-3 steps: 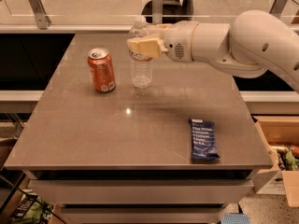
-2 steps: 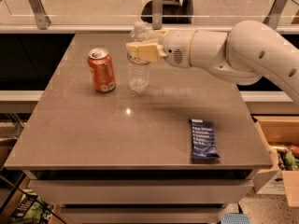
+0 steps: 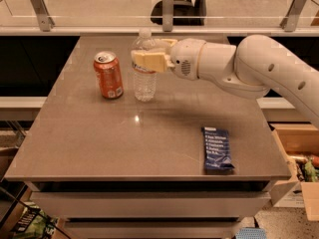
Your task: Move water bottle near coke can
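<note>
The water bottle (image 3: 144, 81) is a clear ribbed plastic bottle with a white cap, upright on the grey table (image 3: 99, 143), its base on the tabletop. The coke can (image 3: 108, 75) is orange-red with a silver top and stands just left of the bottle, a small gap between them. My gripper (image 3: 148, 59) reaches in from the right on a white arm (image 3: 249, 66). Its cream-coloured fingers (image 3: 147, 60) are closed around the upper part of the bottle.
A dark blue snack bar packet (image 3: 217, 149) lies flat near the table's front right corner. A glass railing with metal posts (image 3: 168, 6) runs behind the table. A cardboard box (image 3: 299, 153) sits on the floor at the right.
The gripper has carried the water bottle a little to the left, closer to the coke can, and the bottle now rests on the table.
</note>
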Robot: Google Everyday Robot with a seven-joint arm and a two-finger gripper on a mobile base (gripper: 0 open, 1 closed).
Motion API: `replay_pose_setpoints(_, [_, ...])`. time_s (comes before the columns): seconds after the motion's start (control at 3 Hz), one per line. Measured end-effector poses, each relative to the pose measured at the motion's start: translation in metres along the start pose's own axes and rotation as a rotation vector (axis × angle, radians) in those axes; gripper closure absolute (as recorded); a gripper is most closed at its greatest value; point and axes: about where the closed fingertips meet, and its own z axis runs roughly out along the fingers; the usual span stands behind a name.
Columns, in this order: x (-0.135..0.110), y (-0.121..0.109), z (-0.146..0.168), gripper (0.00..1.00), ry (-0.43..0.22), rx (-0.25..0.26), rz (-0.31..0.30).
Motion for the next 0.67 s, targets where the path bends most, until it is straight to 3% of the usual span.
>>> replay_pose_setpoints(0.33, [-0.0029,0.0003,-0.0003,0.85,0.0,0.0,0.0])
replay_pose_setpoints(0.67, [-0.004,0.0004,-0.0003,0.61,0.0,0.0,0.0])
